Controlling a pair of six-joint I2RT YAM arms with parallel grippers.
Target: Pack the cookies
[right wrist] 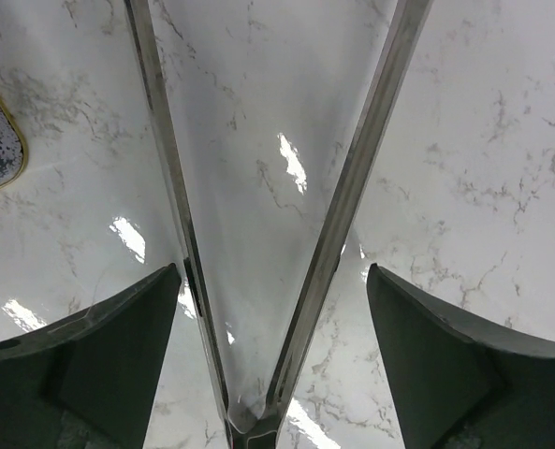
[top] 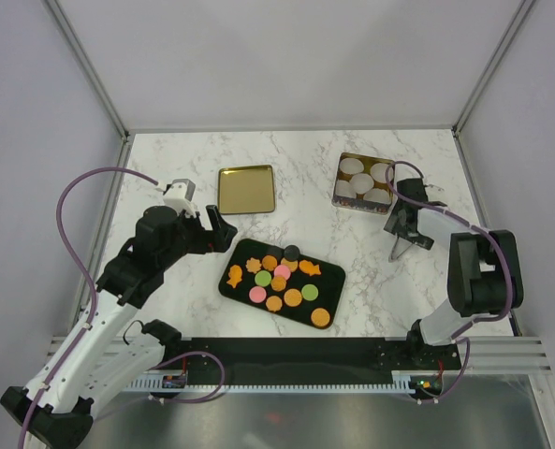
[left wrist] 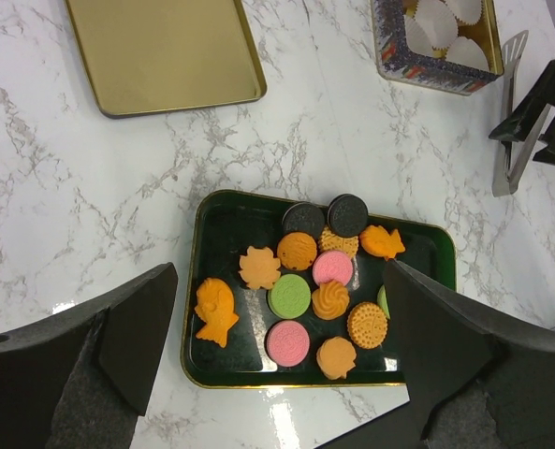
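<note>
The cookies [top: 282, 279] lie flat on a black gold-rimmed tray [top: 242, 251] at the table's middle: round orange, pink, green and dark ones, plus a few orange fish and leaf shapes. My left gripper [top: 223, 230] hovers by the tray's left end, open and empty, with the cookies [left wrist: 319, 281] showing between its fingers above the tray [left wrist: 223, 234]. My right gripper [top: 401, 223] is at the right, open. Metal tongs [right wrist: 352, 187] stand spread in a V between its fingers [right wrist: 127, 337]. The right finger is clear of the tongs; the left one is close beside them.
A shallow gold lid [top: 246, 189] lies at the back, left of centre. A patterned tin [top: 341, 182] with several white paper cups sits at the back right, close behind the right gripper. The tongs [top: 401, 247] reach toward the front, right of the tray.
</note>
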